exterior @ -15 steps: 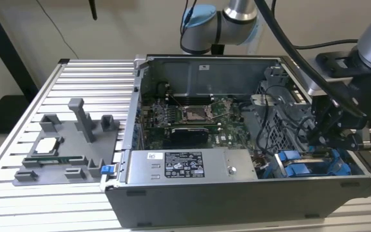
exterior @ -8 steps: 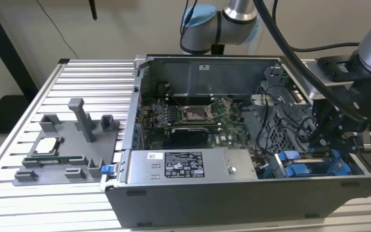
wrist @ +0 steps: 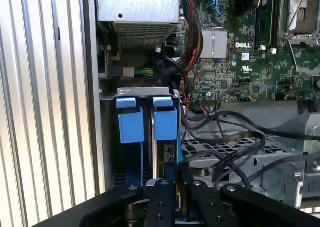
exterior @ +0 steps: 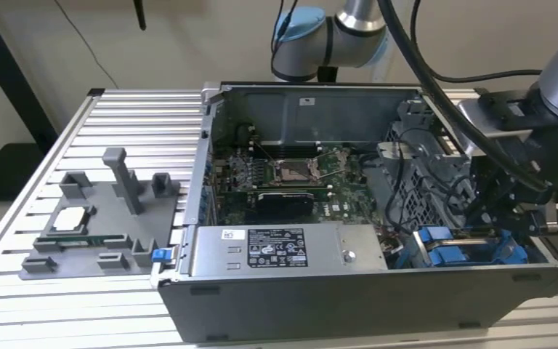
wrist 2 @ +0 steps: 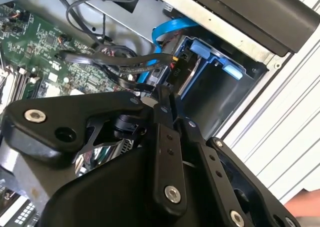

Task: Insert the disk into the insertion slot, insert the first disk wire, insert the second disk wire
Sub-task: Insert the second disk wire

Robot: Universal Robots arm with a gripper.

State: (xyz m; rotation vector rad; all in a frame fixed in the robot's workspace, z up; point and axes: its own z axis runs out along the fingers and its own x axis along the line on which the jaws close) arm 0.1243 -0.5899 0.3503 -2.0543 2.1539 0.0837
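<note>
Disk (wrist: 165, 124) seated in insertion slot (wrist: 145, 93) at the case corner; gripper (wrist: 177, 179) closed, seemingly pinching a wire connector there; wires unfinished.

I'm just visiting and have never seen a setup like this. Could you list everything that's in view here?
Computer case: one, grey, open, on the slatted table.
Slatted table: one, silver, under everything.
Motherboard: one, green, inside the case.
Power supply: one, silver with a label, at the case's near edge.
Insertion slot: one, grey cage with blue tabs, in the case's corner.
Cables: several, black, across the cage.
Parts fixture: one, grey, at the exterior view's left.
Robot arm: one, silver and blue.
Gripper: one, black, fingers together at the slot.
</note>
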